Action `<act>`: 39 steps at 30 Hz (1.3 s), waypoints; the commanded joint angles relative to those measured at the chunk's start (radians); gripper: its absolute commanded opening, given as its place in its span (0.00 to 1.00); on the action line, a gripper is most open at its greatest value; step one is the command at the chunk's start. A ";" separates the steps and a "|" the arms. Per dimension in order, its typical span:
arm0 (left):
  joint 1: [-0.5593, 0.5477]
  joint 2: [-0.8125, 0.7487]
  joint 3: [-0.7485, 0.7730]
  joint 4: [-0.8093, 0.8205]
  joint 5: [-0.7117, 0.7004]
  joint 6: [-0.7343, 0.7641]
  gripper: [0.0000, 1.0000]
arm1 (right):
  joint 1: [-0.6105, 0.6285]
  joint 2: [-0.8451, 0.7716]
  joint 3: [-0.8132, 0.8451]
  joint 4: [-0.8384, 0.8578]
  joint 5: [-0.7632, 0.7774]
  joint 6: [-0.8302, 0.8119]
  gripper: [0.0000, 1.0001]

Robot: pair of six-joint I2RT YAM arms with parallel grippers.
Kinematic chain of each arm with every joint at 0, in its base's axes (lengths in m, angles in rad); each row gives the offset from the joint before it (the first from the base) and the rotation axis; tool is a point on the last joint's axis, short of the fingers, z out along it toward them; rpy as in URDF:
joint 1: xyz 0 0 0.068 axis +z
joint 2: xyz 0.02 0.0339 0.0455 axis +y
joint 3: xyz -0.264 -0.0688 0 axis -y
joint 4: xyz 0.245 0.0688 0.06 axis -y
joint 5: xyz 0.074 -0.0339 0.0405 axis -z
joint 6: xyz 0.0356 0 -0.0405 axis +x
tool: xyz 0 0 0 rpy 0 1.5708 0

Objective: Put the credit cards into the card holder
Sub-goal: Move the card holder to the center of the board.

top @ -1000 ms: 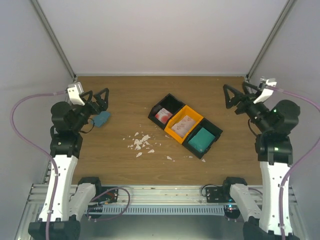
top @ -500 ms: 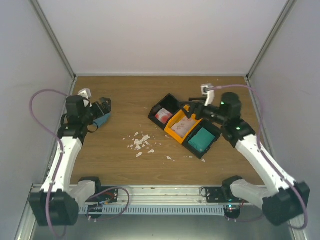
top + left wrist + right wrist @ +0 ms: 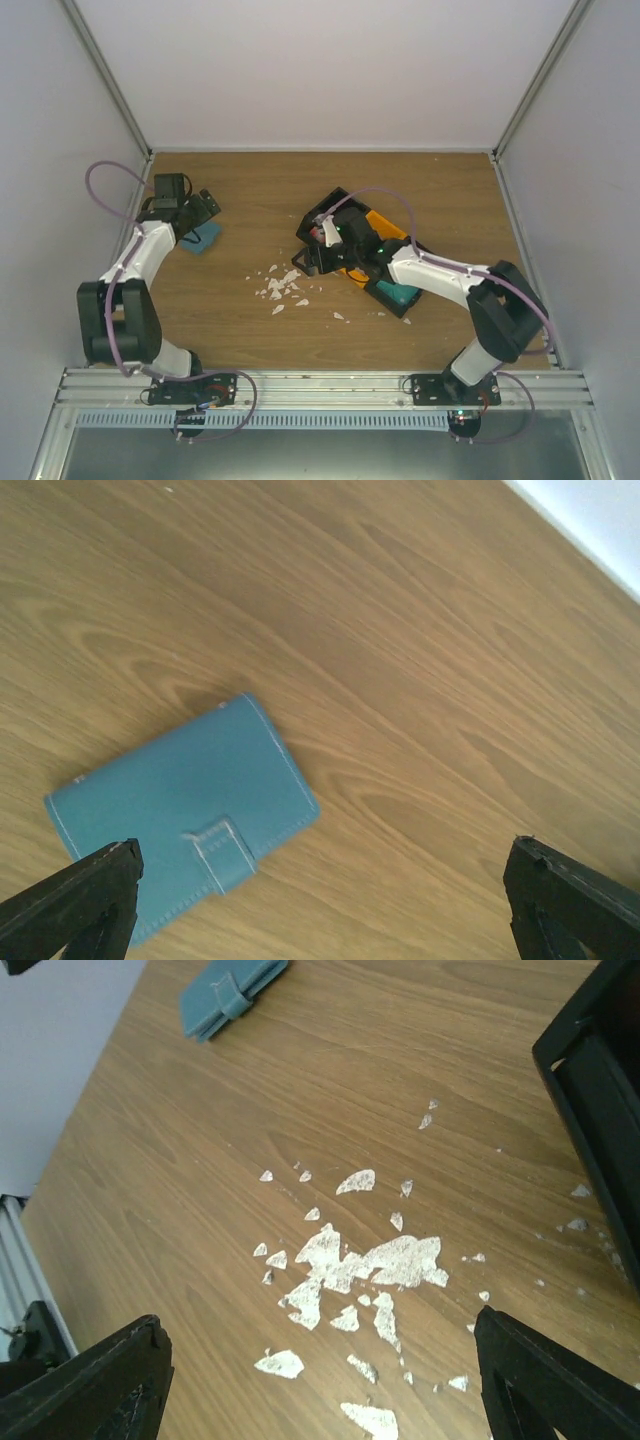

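Expect the closed card holder [image 3: 170, 800], by the left edge of the table [image 3: 420, 630], to be light, flat, slick; pinch across its edges. Left and right jaws wide apart, empty.

White shells and black joints on left arm [image 3: 140, 256] and right arm [image 3: 436, 273]. Lilac cable [image 3: 100, 167] looped along each. Black base blocks [image 3: 440, 385]. Matte black wedge-shaped fingers [image 3: 72, 895].

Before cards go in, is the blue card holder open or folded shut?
Folded shut. The card holder lies flat on the table, its clasp tab wrapped over the edge, no pocket slots showing.
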 commanded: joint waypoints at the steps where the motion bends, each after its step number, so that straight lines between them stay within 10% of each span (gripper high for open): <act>1: 0.026 0.108 0.083 0.020 -0.087 -0.003 0.99 | 0.026 0.074 0.077 -0.018 0.049 -0.010 0.82; 23: 0.092 0.461 0.204 0.051 0.056 0.064 0.73 | 0.029 0.197 0.096 -0.044 0.071 -0.005 0.75; 39: -0.030 0.244 -0.051 0.045 0.104 0.031 0.63 | 0.030 0.239 0.087 0.034 0.020 0.071 0.66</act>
